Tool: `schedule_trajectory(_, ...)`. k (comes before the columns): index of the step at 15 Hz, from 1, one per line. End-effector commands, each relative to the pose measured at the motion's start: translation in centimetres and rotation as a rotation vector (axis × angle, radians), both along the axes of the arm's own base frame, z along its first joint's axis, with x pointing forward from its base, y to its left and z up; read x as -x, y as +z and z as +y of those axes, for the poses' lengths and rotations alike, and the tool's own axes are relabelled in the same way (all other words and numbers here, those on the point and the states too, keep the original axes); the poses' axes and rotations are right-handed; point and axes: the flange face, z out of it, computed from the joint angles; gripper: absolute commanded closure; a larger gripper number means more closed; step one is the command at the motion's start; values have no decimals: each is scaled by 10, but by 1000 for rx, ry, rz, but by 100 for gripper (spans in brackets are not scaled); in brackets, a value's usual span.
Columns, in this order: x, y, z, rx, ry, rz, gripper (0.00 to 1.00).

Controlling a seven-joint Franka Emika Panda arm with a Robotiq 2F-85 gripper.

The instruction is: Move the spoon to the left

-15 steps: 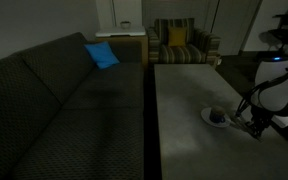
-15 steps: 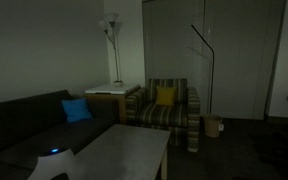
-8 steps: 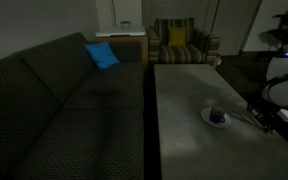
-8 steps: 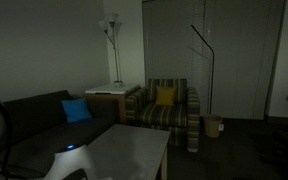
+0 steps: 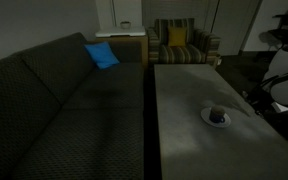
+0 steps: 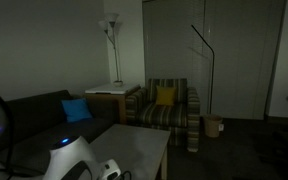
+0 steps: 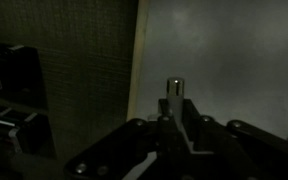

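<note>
A second ago the gripper was low on the table (image 5: 184,90), just beside the saucer (image 5: 206,117) with the small dark cup (image 5: 217,114). Now the arm (image 5: 281,85) has pulled back and up, and it is well apart from the saucer. No spoon is visible on the table beside the saucer in this view, though the room is dark and such a thin thing could be missed.

In the wrist view the gripper (image 7: 175,110) is clenched, and a narrow pale piece of metal stands out between the fingertips. I take this for the spoon (image 7: 174,87), held by one end and lifted above the grey table top. So the spoon is inside the grasp, not lying under or beside it. The edge of the table and the dark floor (image 7: 74,70) are on the left of this view.

To my judgement the picking is done. What is left is to carry the spoon to the left and put it down.
</note>
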Motion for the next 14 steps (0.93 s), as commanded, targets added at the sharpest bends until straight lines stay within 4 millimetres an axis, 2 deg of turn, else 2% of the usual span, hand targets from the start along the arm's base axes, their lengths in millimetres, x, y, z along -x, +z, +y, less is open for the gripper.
schedule_trajectory(1, -2, 8, 15, 17, 81, -114, 96)
schedule_trajectory(8, -11, 23, 39, 10, 198, -245, 96)
schedule_trajectory(14, -13, 42, 60, -27, 299, -180, 96)
